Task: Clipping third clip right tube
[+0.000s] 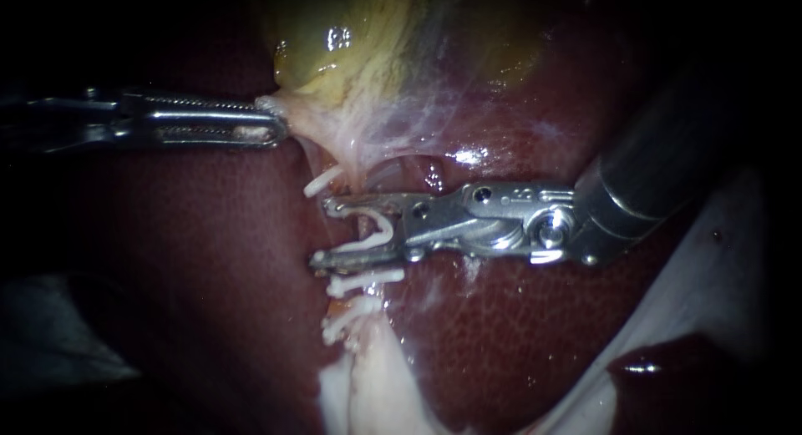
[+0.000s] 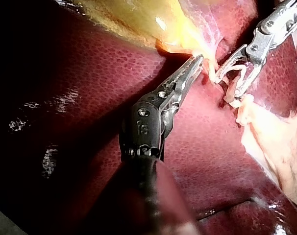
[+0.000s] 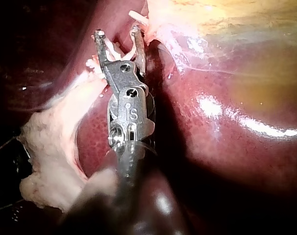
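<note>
At the bottom centre of the endoscope view, a strip of pale tissue (image 1: pixel 368 385) rises over the dark red liver (image 1: pixel 209 268). Just above it two closed clips cross the tube (image 1: pixel 362 225), the lowest clip (image 1: pixel 344 325) under the second clip (image 1: pixel 365 280). Directly above those, at mid-frame, the right instrument (image 1: pixel 324 232) comes in from the upper right. Its jaws stand wide and carry an open white clip (image 1: pixel 380 230) whose arms lie along both jaws, with the tube running between them. In the right wrist view, the same instrument (image 3: pixel 116 33) has its jaws spread to either side of the tube. A slanted clip (image 1: pixel 322 183) sits just above the upper jaw. Farther up, at the left of the frame, the left instrument (image 1: pixel 271 122) has its jaws closed narrowly on pale tissue at the edge of the gallbladder (image 1: pixel 334 34), which fills the top centre. The left wrist view shows that instrument (image 2: pixel 200 61) pinching the same pale edge.
</note>
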Robot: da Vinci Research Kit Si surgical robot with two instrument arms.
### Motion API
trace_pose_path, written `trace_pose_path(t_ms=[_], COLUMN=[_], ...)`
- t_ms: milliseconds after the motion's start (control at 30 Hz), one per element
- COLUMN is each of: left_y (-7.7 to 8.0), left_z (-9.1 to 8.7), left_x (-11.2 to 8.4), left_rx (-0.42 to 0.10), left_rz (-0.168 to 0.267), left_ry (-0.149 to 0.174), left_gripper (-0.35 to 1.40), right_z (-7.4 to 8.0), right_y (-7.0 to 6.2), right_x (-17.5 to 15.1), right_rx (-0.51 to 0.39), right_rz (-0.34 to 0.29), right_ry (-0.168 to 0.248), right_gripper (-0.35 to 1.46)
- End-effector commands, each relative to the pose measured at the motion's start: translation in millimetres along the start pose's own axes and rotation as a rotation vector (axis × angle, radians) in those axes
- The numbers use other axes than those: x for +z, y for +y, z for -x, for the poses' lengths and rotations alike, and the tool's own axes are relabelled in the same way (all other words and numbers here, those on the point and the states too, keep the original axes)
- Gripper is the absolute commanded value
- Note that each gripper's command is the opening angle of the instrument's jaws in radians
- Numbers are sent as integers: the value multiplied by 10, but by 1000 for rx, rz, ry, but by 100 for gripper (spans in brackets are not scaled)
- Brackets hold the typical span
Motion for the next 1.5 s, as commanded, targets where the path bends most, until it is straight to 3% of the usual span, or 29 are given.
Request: trace_pose_path(t_ms=[33,333,600,800,1100,1300,1500], left_y=[0,0,-1,-1,1,1,1], left_z=[0,0,-1,-2,-3,-3,-3], left_x=[0,-1,-3,-5,-7,-6,-7], left_rx=[0,0,0,-1,-2,-2,-2], left_rz=[0,1,2,3,4,4,4], left_ry=[0,0,-1,-1,-1,-1,-1], left_gripper=[-35,-35,-35,-35,-35,-35,-35], right_z=[-1,-3,-4,1,19,30,30], right_y=[-1,-22,-21,-12,15,30,35], right_x=[0,-23,-58,-65,-65,-55,-40], right_rx=[-1,-10,-19,-23,18,72,95], right_rz=[-1,-41,-93,-105,-116,-173,-217], right_ry=[0,26,44,47,49,69,97], right_gripper=[45,46,47,48,48,48,48])
